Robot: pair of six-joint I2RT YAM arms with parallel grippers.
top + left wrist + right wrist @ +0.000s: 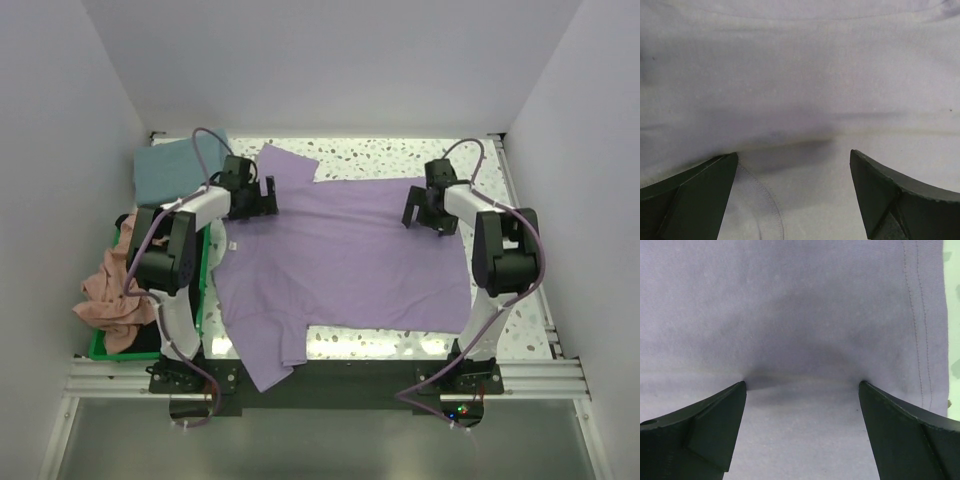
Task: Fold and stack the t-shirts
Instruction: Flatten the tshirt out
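While both arms lean out over the cloth, step in hand: the first fold of the lavender t-shirt (pixel 340 260), and it's at the grab, I'd say.
Lavender t-shirt: spread flat across the middle of the worktop (pixel 380 160), lying sideways, sleeves to the left and hem to the right.
Left pincer (pixel 260 200): fingers wide apart, tips down on the cloth by the far sleeve, nothing pinched; the wrist view shows a curved seam beside one tip.
Right pincer (pixel 420 212): also gaping, tips pressed into the far hem corner, the fabric dimpling between them.
Teal t-shirt (pixel 165 170): folded, in the far left corner.
Salmon pink t-shirt (pixel 110 290): crumpled, spilling over the green bin (pixel 100 350) at the left.
Next move: by my reckoning, both must close on the fabric together, lift evenly, and carry the far edge towards the near one.
Watch for: one side slipping, which would skew the fold.
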